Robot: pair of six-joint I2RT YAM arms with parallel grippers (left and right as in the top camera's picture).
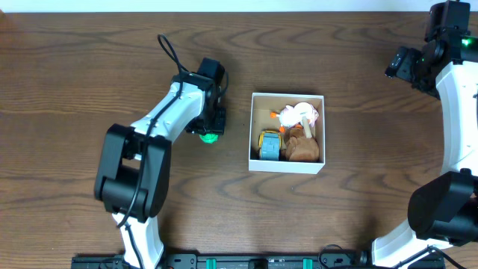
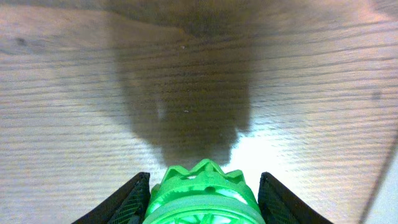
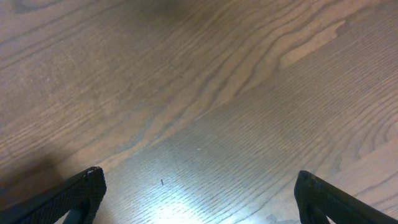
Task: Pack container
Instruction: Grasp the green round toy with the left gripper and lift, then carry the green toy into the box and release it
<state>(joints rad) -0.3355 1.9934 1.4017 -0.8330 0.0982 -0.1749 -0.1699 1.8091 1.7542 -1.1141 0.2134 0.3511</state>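
The container point(image 1: 252, 153), a small square box with white walls and a brown inside, stands at the table's middle. It holds a blue and yellow toy point(image 1: 269, 145), a brown toy point(image 1: 305, 149) and a white and pink toy point(image 1: 300, 114). My left gripper point(image 1: 211, 131) is just left of the box, shut on a green toothed toy point(image 1: 210, 137). In the left wrist view the green toy point(image 2: 202, 196) sits between the two black fingers, close above the wood. My right gripper point(image 1: 397, 66) is far off at the back right, open and empty point(image 3: 199, 199).
The dark wooden table point(image 1: 351, 90) surrounds the box. The left arm point(image 1: 160, 119) stretches from the front left toward the box. The right arm point(image 1: 455, 97) runs along the right edge. The wall edge lies along the table's back.
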